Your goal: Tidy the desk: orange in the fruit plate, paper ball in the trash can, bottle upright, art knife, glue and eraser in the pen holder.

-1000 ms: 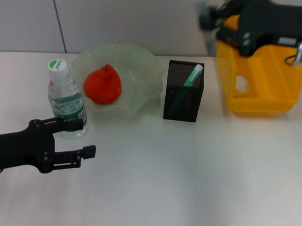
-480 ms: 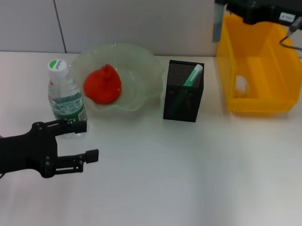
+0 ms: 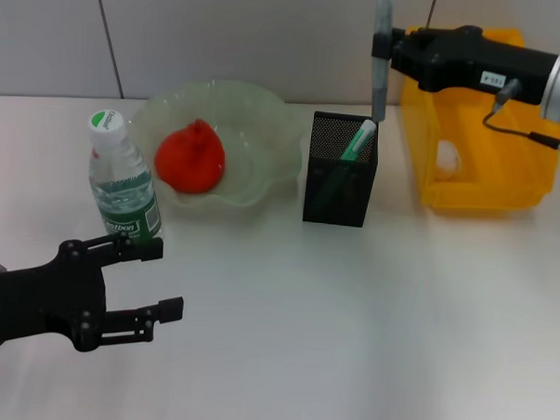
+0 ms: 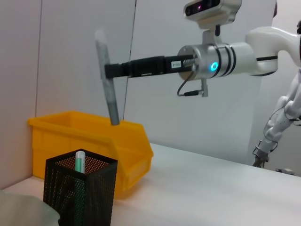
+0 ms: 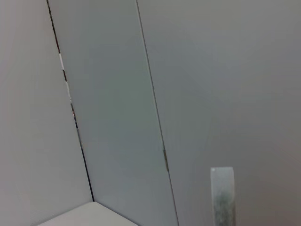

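the left gripper (image 3: 156, 279) hovers over the table's left side, fingers apart and empty, just in front of the upright bottle (image 3: 123, 185). behind it the orange (image 3: 190, 157) lies in the fruit plate (image 3: 265, 126). the pen holder (image 3: 341, 171) holds a green-capped stick. above it the right gripper (image 3: 384, 52) clamps a grey art knife (image 3: 381, 47), top cut off. the paper ball (image 3: 447, 158) sits in the trash can (image 3: 519, 169), hard to make out.

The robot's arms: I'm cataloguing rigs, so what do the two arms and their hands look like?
The left hand is matte black and boxy, with two thin flat black fingers. The right hand is also black, with a small white printed label, on a silver-white cylindrical wrist with a glowing cyan ring light. A thin black cable loops beneath it, and the arm behind is glossy white.
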Controlling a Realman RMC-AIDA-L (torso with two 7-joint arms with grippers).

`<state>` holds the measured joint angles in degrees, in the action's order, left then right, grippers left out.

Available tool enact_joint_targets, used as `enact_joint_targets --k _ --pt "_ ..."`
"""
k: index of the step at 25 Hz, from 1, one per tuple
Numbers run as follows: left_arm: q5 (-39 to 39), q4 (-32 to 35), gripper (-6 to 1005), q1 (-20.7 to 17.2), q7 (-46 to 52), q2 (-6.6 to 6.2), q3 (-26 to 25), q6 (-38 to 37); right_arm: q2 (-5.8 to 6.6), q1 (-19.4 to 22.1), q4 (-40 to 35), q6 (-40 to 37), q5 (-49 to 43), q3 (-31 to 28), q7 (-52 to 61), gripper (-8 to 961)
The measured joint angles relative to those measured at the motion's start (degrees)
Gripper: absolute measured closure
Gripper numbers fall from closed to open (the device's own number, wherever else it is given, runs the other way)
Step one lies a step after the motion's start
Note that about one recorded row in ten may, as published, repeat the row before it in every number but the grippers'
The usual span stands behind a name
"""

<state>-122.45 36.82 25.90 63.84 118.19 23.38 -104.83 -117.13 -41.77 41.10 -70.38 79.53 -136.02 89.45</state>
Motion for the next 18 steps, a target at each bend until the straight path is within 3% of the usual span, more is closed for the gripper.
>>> enact_joint_targets --k 18 --pt "0.0 -1.8 184 -0.1 -1.1 0.02 0.0 0.2 -1.38 -1.9 -13.0 7.4 6.8 0.1 -17.8 815"
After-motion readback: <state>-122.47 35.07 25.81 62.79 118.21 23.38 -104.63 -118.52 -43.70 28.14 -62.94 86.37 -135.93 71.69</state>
